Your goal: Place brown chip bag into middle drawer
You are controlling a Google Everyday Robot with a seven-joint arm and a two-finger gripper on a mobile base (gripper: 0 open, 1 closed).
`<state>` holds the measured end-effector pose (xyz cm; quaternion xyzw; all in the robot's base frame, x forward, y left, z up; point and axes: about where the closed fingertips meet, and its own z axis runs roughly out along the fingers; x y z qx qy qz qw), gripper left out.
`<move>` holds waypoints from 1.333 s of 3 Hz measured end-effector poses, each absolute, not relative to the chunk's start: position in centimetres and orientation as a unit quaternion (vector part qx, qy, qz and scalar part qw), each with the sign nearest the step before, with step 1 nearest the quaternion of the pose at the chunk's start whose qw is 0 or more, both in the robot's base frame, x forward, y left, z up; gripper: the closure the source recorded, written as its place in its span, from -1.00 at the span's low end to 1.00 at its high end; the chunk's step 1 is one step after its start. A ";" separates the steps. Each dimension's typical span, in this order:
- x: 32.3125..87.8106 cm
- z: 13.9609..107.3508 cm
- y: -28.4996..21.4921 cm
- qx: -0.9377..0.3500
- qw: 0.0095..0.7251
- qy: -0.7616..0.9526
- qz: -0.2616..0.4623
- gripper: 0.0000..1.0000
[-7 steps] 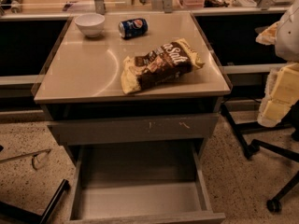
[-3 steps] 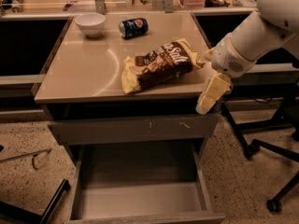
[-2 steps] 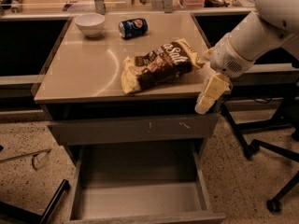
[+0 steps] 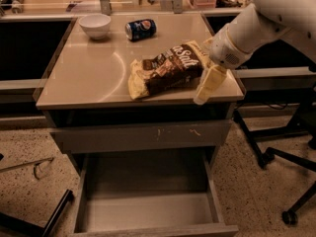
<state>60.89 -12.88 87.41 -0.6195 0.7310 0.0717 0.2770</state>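
Note:
The brown chip bag (image 4: 168, 69) lies flat on the cabinet top (image 4: 89, 78), right of centre, with pale yellow ends and white lettering. My gripper (image 4: 202, 97) hangs from the white arm (image 4: 247, 28) just to the right of the bag, at the top's front right corner, pointing down and to the left. It holds nothing. The middle drawer (image 4: 148, 212) is pulled out below, a grey box with a bare flat floor.
A blue soda can (image 4: 140, 28) lies on its side and a white bowl (image 4: 95, 24) stands at the back of the top. A closed grey drawer front with pale scratches (image 4: 143, 135) sits above the open drawer. An office chair base (image 4: 291, 181) stands at the right.
The arm has swung in from the right edge of the view to the bag's right side. In the last second the gripper has edged slightly left. The bag has not moved.

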 end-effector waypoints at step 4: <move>68.2 84.1 -9.2 -0.638 0.254 0.722 0.086 -0.64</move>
